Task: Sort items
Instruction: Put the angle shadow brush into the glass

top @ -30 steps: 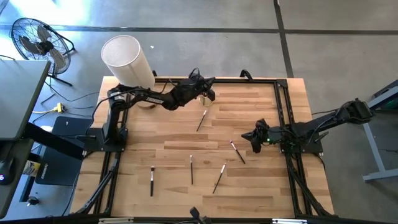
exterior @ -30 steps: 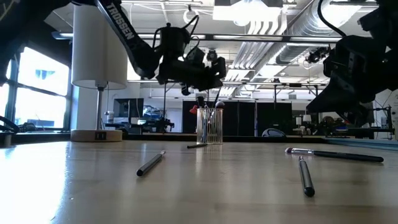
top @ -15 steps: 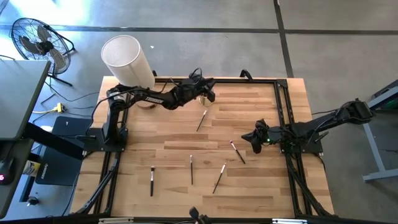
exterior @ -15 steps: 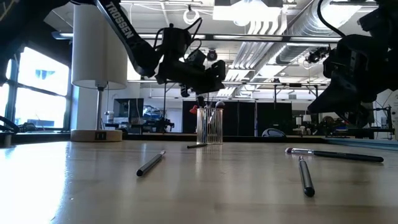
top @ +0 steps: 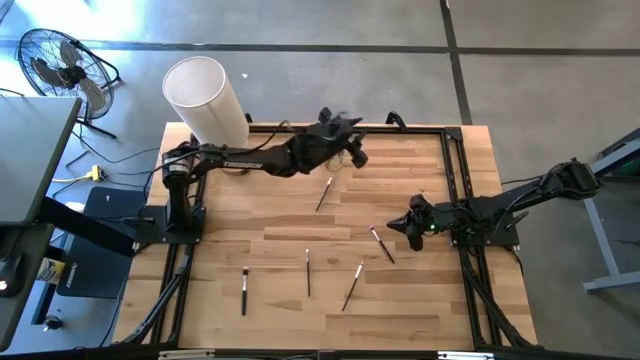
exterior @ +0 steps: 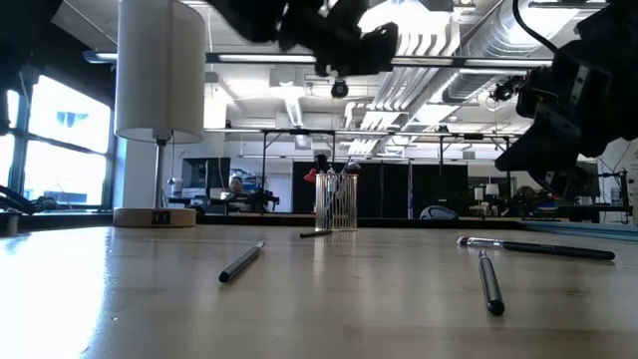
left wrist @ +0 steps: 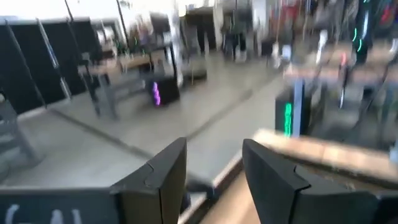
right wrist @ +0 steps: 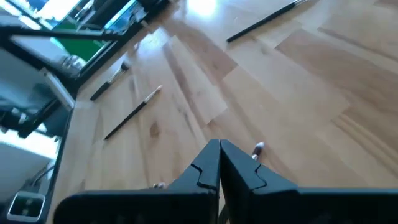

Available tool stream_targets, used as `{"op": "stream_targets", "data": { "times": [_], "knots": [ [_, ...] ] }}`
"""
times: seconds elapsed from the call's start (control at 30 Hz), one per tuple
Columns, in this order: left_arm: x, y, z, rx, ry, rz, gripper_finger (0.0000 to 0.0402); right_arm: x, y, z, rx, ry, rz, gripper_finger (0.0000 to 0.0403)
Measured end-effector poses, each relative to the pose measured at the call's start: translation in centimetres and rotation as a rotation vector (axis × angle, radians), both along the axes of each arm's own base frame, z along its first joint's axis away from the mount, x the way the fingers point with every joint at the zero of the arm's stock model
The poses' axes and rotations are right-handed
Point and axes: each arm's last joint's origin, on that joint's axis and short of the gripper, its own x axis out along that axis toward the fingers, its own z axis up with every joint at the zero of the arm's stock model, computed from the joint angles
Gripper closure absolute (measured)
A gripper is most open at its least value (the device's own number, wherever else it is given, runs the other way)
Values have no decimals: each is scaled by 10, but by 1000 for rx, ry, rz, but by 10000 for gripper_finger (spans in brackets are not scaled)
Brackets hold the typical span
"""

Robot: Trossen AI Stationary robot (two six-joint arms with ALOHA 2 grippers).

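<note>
At the table's far edge, the left gripper (top: 357, 157) has lifted clear of the small clear glass cup (exterior: 336, 202) with fingers apart and empty, one delivery apparently complete, while five slim dark-handled makeup brushes (top: 308, 272) remain on the wooden tabletop.

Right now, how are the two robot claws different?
The left claw is open, with a gap between its fingers; the right claw is shut tight. The left claw is raised near the table's far edge, while the right claw hangs low by a brush. Both are dark and hold nothing.
</note>
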Motion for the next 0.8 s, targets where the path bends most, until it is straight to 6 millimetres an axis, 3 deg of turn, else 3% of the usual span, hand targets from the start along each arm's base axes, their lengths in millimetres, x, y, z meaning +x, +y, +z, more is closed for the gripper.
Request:
{"op": "stream_targets", "data": {
  "times": [0.17, 0.27, 0.43, 0.57, 0.63, 0.8],
  "knots": [
    [6, -46, 50, -118, 286, -66, 246, 0, 2, 0, -9, 6, 78, 398],
    [10, -73, 57, -291, 341, -82, 246, 0, 3, 0, -2, 8, 101, 401],
    [7, -116, 44, -477, 428, -84, 282, 0, 3, 0, -15, 8, 109, 397],
    [-7, -148, 29, -568, 590, -88, 362, 0, 3, 0, -4, 7, 109, 398],
    [-13, -160, 16, -620, 629, -57, 391, 0, 3, 0, 6, 6, 123, 401],
    [-27, -179, -38, -732, 741, 0, 398, 1, 4, 3, 19, -4, 134, 402]
  ]
}}
